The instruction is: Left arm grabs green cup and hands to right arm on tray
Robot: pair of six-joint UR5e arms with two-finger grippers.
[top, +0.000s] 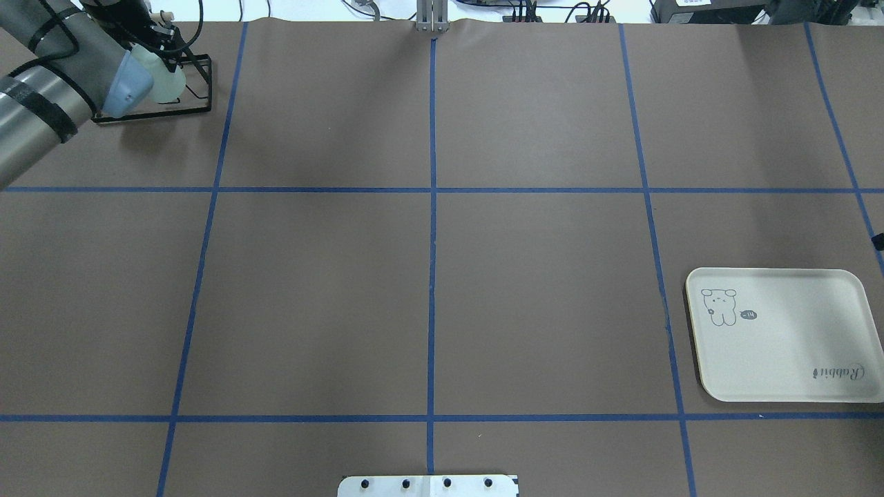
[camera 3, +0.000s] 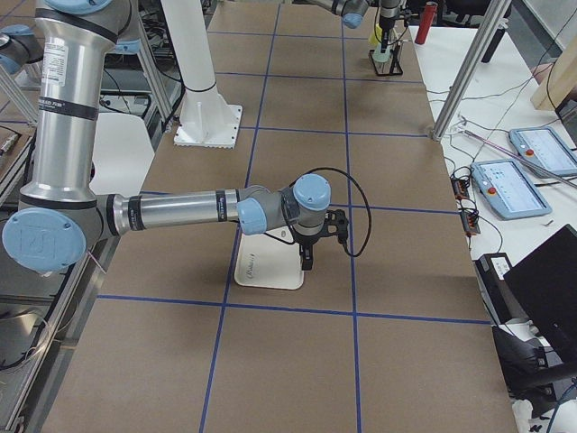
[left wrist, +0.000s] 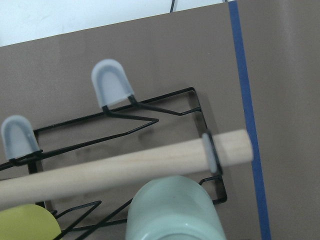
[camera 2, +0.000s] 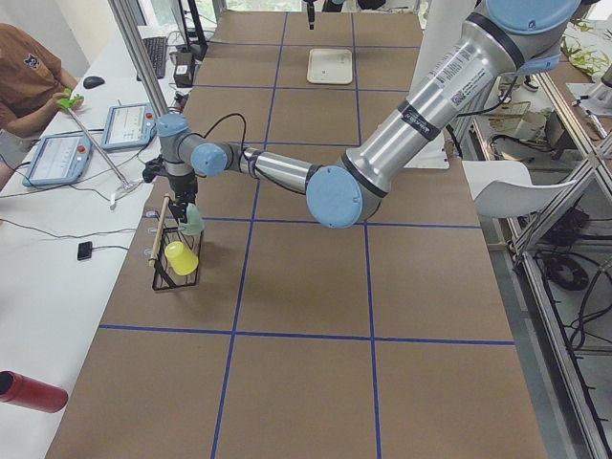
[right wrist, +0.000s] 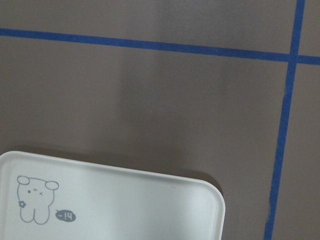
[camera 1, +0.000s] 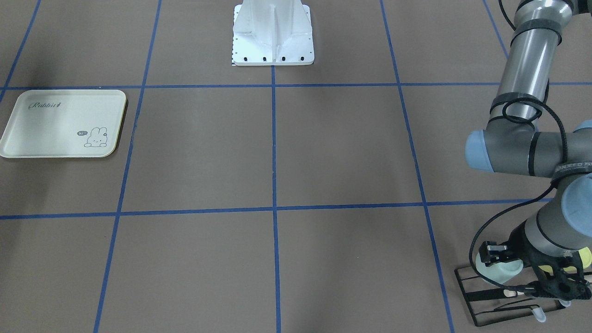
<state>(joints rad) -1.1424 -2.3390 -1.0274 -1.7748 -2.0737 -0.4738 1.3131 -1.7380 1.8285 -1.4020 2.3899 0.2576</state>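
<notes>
The pale green cup (camera 1: 504, 273) hangs tilted on the black wire rack (camera 1: 481, 300) at the table's far left corner; it also shows in the overhead view (top: 168, 81) and the left side view (camera 2: 195, 223). My left gripper (camera 1: 562, 291) hangs just above it and its jaws are closing on it. The left wrist view shows the cup (left wrist: 172, 210) close below, under a wooden dowel (left wrist: 125, 167). The cream Rabbit tray (top: 787, 345) lies on the right side. My right gripper (camera 3: 306, 257) hovers at the tray's edge (camera 3: 261, 271); I cannot tell whether it is open.
A yellow-green cup (camera 2: 180, 256) hangs on the same rack beside the green one. Grey-capped pegs (left wrist: 112, 82) stick up from the rack. The white robot base (camera 1: 273, 34) stands at mid-table. An operator (camera 2: 29, 86) and pendants are beside the table.
</notes>
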